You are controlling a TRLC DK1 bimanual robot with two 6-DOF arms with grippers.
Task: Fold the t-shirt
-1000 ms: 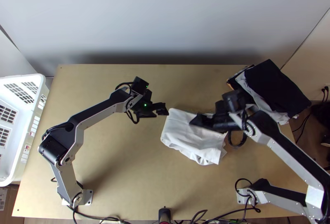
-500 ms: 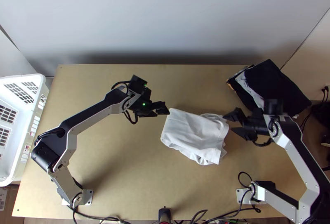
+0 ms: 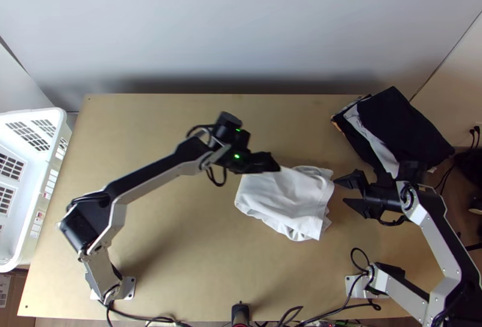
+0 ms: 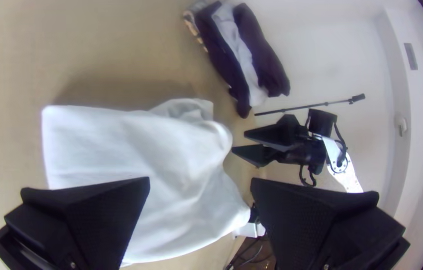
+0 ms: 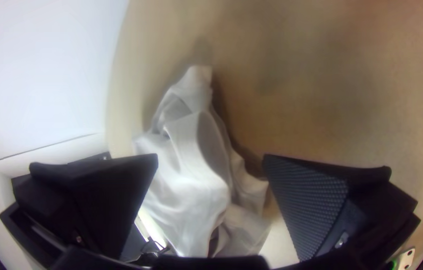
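Got a white t-shirt (image 3: 289,203) lying folded, rumpled, at three o'clock from the centre of the table (image 3: 172,236). Got the left gripper (image 3: 276,165) at its eleven o'clock and the right gripper (image 3: 341,190) just beside it at three, both spread wide, gripping nothing. See dark clothes (image 3: 403,125) farther off at two, a white basket (image 3: 37,215) at nine.

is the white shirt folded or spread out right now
Folded into a compact bundle: the white shirt lies as a small four-sided shape with layered lower edges, though its end near the right hand is rumpled.
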